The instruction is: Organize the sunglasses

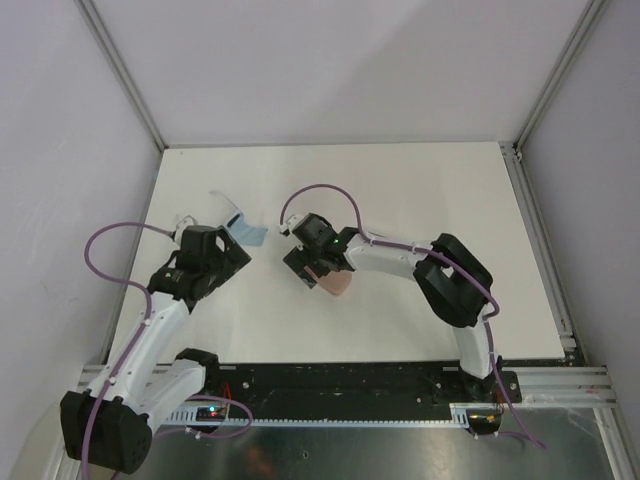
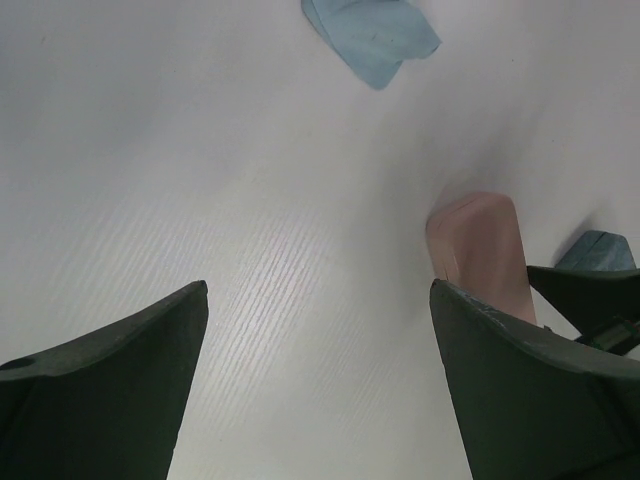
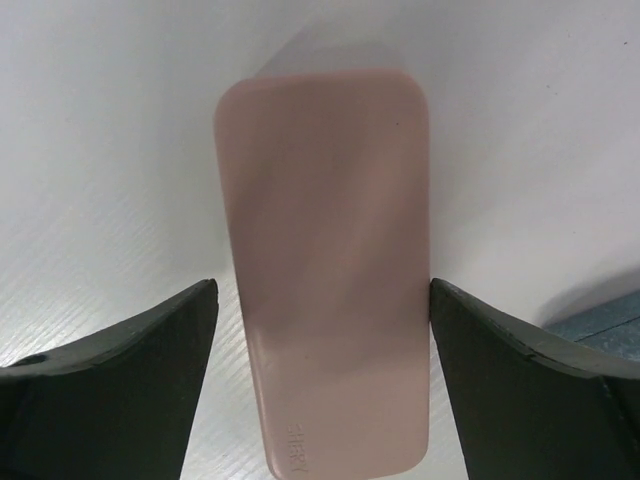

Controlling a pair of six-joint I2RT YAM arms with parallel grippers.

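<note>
- My right hand (image 3: pixel 322 285) is spread wide over the pink case (image 3: pixel 330 180), one finger on each side. The case lies flat and shut on the bench (image 1: pixel 420 190). I can see a sliver of bench on one side, so I'd say it isn't clamped yet.
- My left hand (image 2: pixel 318 290) is wide open with nothing in it, just bare bench between the fingers. It's hovering near the blue cloth, with the pink case a bit further out.
- Honestly I can't find the sunglasses (image 1: pixel 226 205) for sure. From the top view there's a thin pale bit just beyond my left hand, beside the blue cloth, that might be the white pair. It's too small to call.
- No sign of the dark pair anywhere. It could be inside the shut case or hidden under an arm, no way to tell.
- Progress guess: somewhere in the middle. The case is lined up for a grab, but nothing I can see looks finished. If that pale bit is the white pair, it needs tucking away and the cloth sorting too.
</note>
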